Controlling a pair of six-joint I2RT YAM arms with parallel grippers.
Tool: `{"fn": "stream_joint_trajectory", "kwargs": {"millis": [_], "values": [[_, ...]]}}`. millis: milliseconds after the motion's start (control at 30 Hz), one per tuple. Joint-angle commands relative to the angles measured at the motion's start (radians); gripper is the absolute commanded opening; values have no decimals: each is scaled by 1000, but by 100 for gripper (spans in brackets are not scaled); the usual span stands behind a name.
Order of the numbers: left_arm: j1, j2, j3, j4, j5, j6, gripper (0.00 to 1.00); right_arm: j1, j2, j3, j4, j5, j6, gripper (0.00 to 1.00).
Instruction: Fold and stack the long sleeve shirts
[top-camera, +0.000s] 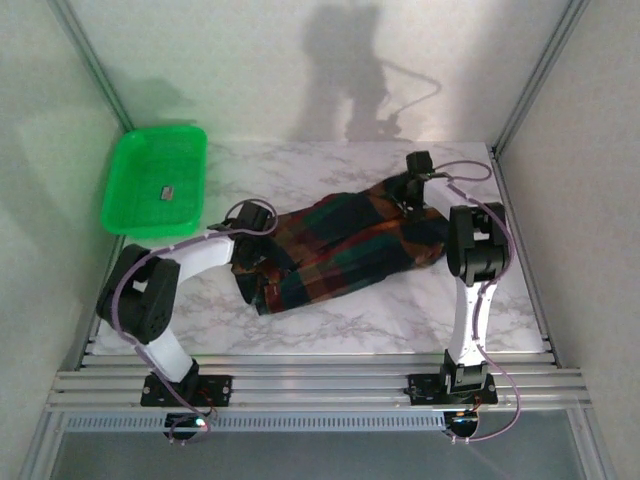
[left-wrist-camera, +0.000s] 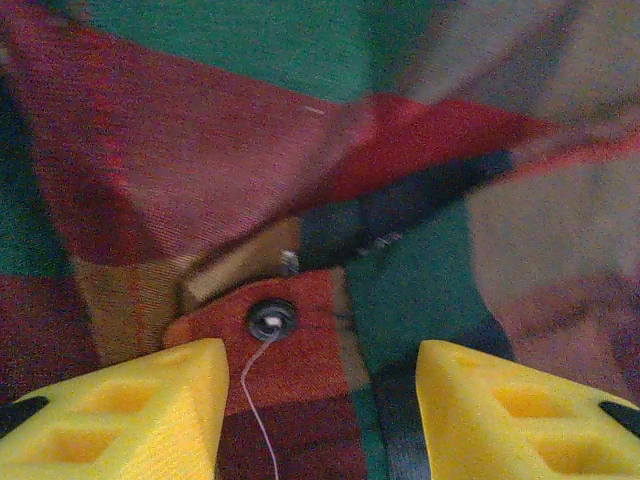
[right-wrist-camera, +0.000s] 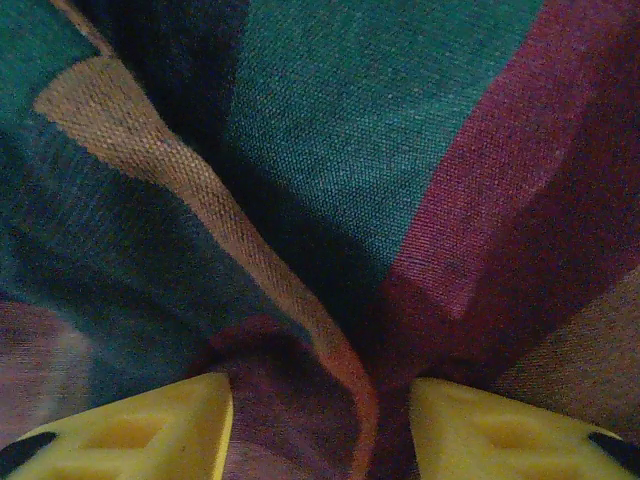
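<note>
The plaid shirt (top-camera: 350, 245) lies in a loose bundle across the middle of the marble bench (top-camera: 400, 310), running at a slant from the near left to the far right. It is creased and partly folded over on itself.

My left hand (left-wrist-camera: 318, 365) is down on the shirt's near-left end. Its yellow fingers (left-wrist-camera: 150, 400) stand apart, and the cloth between them lies flat and unpinched. A dark button (left-wrist-camera: 270, 320) sits there on a red patch, with a loose white thread (left-wrist-camera: 255, 400) trailing from it towards the camera.

My right hand (right-wrist-camera: 320, 390) is at the far-right end of the shirt, pressed close to green, red and orange checks. Its fingers (right-wrist-camera: 150, 425) are also spread. A raised fold of cloth runs down into the gap between them, but I cannot tell whether they are squeezing it or only resting beside it.

The bright green tray (top-camera: 125, 175) stands at the far left corner of the bench, well apart from the shirt. A small dark thing (top-camera: 168, 192) lies inside it, too small to tell what it is.
</note>
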Motion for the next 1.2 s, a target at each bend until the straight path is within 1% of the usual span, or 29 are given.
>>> {"fn": "stream_joint_trajectory", "kwargs": {"millis": [0,67,133,200,267,300,367,400,467,533,633,700,767,867,933,967,1100,1167], "values": [[-18,-99,107,-108,27,-36,61,40,112,202,37,-195,-57,54],[-5,-113,212,-138,-20,10,69,68,100,284,-36,-236,-132,56],[8,-87,333,-124,-31,82,75,90,41,303,-101,-250,-189,58],[13,-13,443,-83,13,199,78,108,-46,289,-182,-251,-238,60],[17,81,527,-55,64,304,78,128,-132,250,-278,-207,-277,62],[20,127,564,-47,70,346,77,137,-180,210,-323,-176,-280,63],[33,209,605,-15,95,419,76,154,-273,91,-351,-143,-265,63],[41,249,618,-3,91,447,76,166,-323,12,-345,-124,-243,63],[61,335,666,-37,59,482,74,192,-400,-142,-301,-114,-183,62],[89,406,699,-58,62,509,72,223,-450,-265,-253,-96,-125,61],[104,456,685,-46,41,583,71,273,-469,-400,-156,-86,-44,59],[109,464,664,-56,48,613,71,294,-444,-439,-124,-72,3,58],[113,436,594,-42,50,620,71,301,-409,-446,-114,-56,23,56],[117,381,471,-12,61,616,71,297,-350,-410,-178,26,12,56],[115,355,394,7,106,596,70,292,-315,-373,-220,67,-4,55],[108,337,354,18,133,584,70,291,-293,-342,-256,102,-16,55],[66,268,225,32,155,536,69,266,-255,-266,-355,216,-52,55],[54,222,158,64,223,475,68,238,-242,-248,-350,235,-84,55]]}}
